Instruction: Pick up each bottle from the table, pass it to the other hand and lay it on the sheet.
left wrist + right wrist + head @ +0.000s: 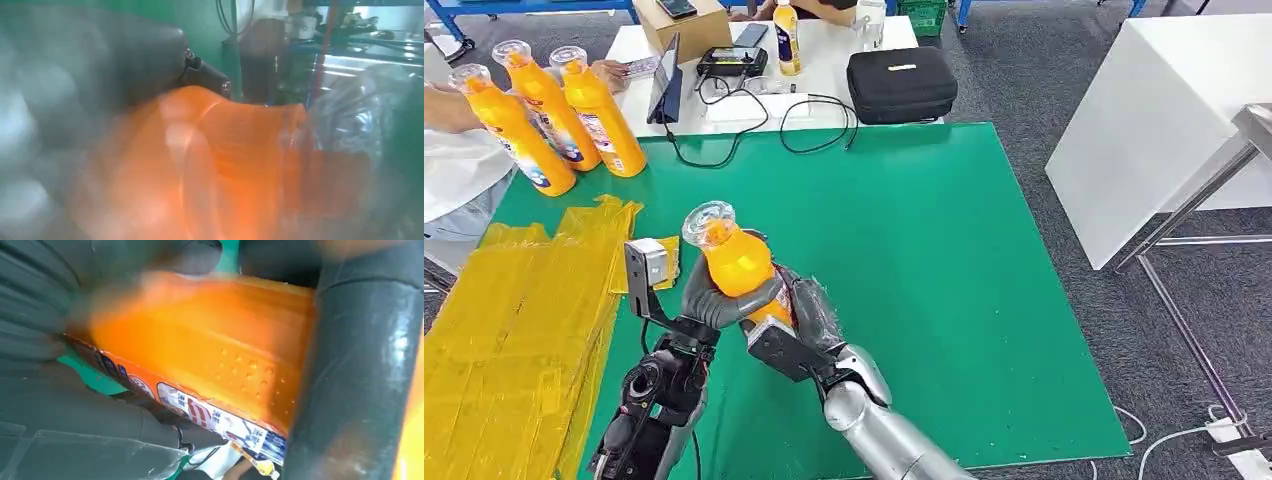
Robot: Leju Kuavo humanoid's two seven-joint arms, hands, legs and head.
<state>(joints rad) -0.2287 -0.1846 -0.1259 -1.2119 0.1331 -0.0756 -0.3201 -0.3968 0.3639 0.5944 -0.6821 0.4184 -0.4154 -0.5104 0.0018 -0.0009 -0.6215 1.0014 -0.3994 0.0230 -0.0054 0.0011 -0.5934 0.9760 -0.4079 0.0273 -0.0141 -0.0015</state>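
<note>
An orange bottle (736,262) with a clear cap stands upright above the green table (944,280), held between both hands. My left hand (707,303) wraps it from the left and my right hand (798,312) grips its lower part from the right. Up close, the left wrist view has the orange bottle (240,165) blurred against the left hand (100,65). In the right wrist view the labelled bottle (210,340) lies inside the right hand (60,405). Three more orange bottles (554,110) stand at the table's far left. The yellow sheet (514,310) lies along the left side.
A person's hand (444,105) rests by the standing bottles. Behind the green table sit a black case (902,82), a tablet (664,80), cables (764,125) and another bottle (786,38). A white table (1164,110) stands at the right.
</note>
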